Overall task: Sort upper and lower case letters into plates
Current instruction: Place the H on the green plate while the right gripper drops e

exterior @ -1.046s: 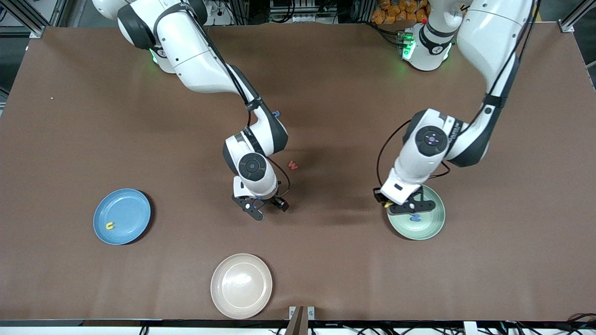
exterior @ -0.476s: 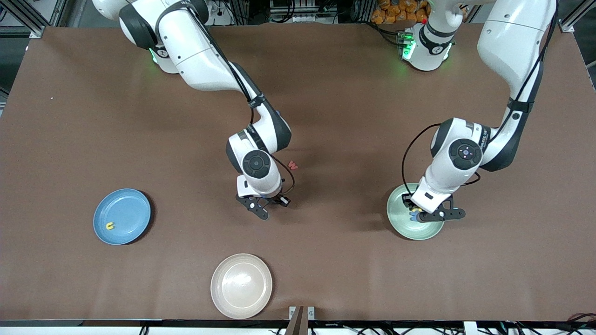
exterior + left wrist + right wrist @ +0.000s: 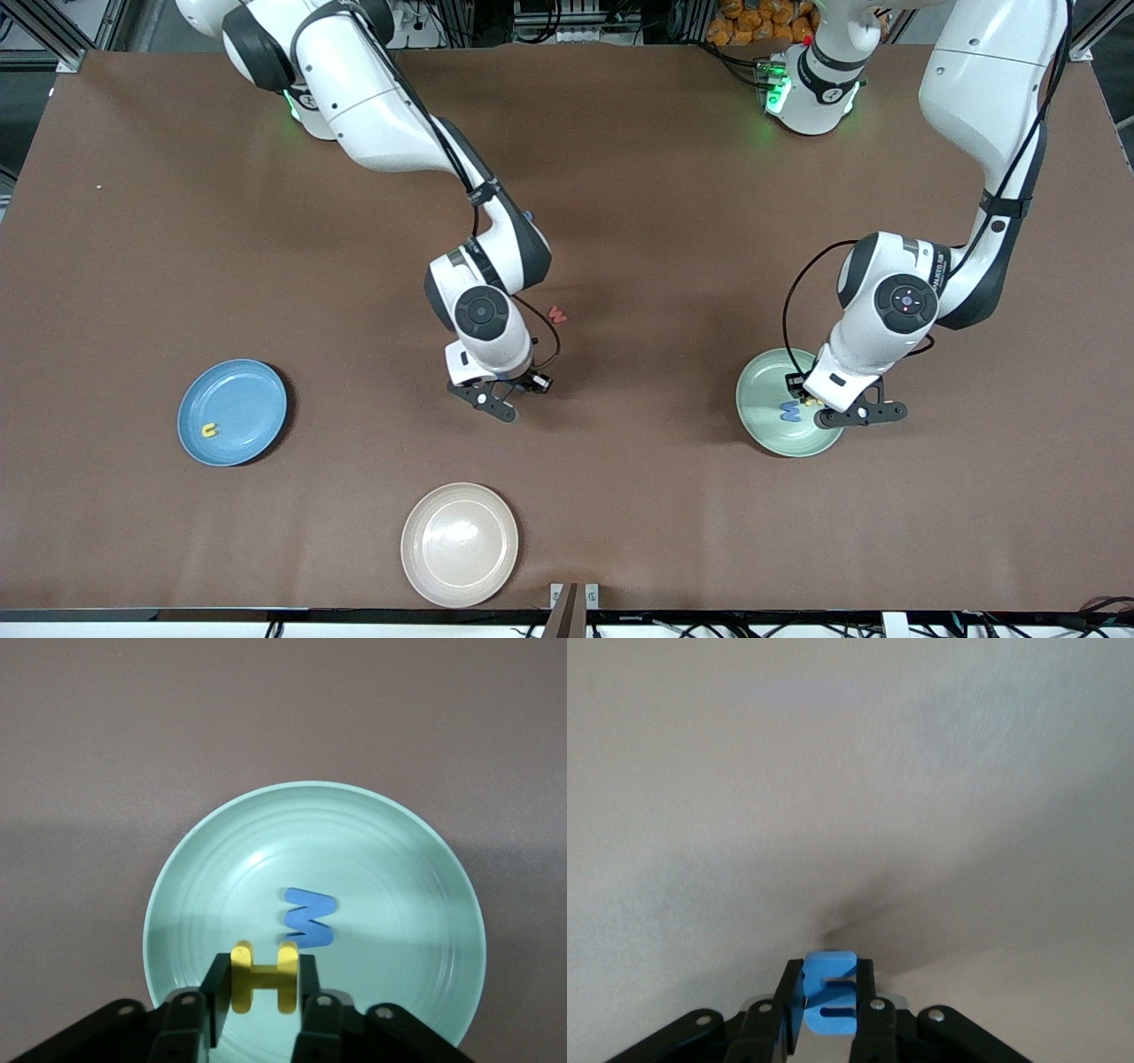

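Observation:
My left gripper (image 3: 819,408) hangs over the pale mint green plate (image 3: 760,416), shut on a yellow letter H (image 3: 263,976), with a pad against each side of it. A blue W (image 3: 308,919) lies flat in that plate (image 3: 221,877). My right gripper (image 3: 509,390) is low over the bare table mid-way along it, shut on a blue letter (image 3: 830,992). A red letter (image 3: 556,314) lies on the table just farther from the front camera than that gripper. The sky blue plate (image 3: 252,394) holds a yellow u (image 3: 209,431).
A cream-beige plate (image 3: 459,544) sits near the table's front edge. A small blue letter (image 3: 529,215) peeks out beside the right arm's forearm, mostly hidden. The right arm's elbow and wrist rise over the middle of the table.
My right gripper has shut on the blue letter. My left gripper has moved across the mint plate toward the left arm's end of the table, with the yellow H still in it.

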### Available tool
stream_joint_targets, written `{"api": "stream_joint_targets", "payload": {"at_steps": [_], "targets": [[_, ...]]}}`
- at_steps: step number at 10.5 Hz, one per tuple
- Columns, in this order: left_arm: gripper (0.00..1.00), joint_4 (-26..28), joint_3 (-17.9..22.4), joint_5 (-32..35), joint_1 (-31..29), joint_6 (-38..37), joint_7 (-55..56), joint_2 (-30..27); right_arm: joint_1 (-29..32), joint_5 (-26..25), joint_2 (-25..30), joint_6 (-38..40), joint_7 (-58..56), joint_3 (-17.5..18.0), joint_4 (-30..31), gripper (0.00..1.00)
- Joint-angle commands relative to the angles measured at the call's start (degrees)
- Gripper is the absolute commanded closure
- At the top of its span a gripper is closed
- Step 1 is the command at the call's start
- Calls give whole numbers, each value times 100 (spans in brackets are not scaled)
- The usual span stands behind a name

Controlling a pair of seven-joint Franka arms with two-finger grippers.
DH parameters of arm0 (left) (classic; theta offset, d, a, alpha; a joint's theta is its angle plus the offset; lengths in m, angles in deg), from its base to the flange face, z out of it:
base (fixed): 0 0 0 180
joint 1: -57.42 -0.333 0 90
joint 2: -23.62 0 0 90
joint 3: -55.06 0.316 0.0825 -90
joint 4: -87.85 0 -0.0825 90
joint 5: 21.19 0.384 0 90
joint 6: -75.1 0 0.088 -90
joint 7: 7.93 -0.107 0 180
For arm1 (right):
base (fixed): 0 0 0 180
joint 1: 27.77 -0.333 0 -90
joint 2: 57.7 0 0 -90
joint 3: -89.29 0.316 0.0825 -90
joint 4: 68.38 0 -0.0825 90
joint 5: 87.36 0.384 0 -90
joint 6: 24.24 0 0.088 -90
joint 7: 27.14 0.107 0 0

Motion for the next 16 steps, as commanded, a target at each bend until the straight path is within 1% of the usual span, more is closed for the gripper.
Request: {"api": "stream_joint_targets", "payload": {"at_steps": [1, 2, 3, 5, 6, 7, 8, 10, 11, 12, 14, 15, 16], "targets": [[0, 29, 15, -23, 8, 0, -98, -54, 466, 119, 355, 571, -959, 67, 75, 100], [0, 3, 7, -14, 17, 0, -80, -63, 650, 128, 505, 948, -1424, 59, 119, 100], [0, -23, -37, -40, 51, 0, -54, -63, 878, 128, 784, 1100, -1942, 50, 380, 100], [0, -41, -151, -93, 209, 0, 155, -63, 1178, 58, 1417, 1084, -3041, 6, 1223, 100], [0, -59, -308, -93, 280, 0, 392, -46, 1301, -73, 1699, 1093, -3542, -125, 1592, 100], [0, -102, -449, -93, 472, 0, 768, -11, 1424, -213, 1849, 1093, -4104, -274, 1813, 100], [0, -120, -494, -93, 717, 0, 1155, 24, 1582, -232, 1912, 1102, -4649, -406, 1929, 100], [0, -147, -495, -24, 1402, 0, 1728, 112, 1802, -259, 1904, 1110, -5913, -835, 1930, 100], [0, -138, -495, 3, 1684, 0, 1678, 130, 2073, -259, 1877, 1093, -6486, -890, 1912, 100], [0, -147, -521, 21, 1939, 9, 1660, 174, 2337, -259, 1860, 1076, -6813, -891, 1886, 100], [0, -208, -679, -31, 2440, 18, 1939, 270, 2917, -215, 1816, 944, -7656, -882, 1877, 100], [0, -260, -679, -32, 2825, 18, 2341, 340, 3033, -197, 1781, 787, -7930, -882, 1877, 78], [0, -365, -670, -32, 3090, 18, 2641, 463, 3043, -197, 1763, 690, -7985, -873, 1877, 3]]}}
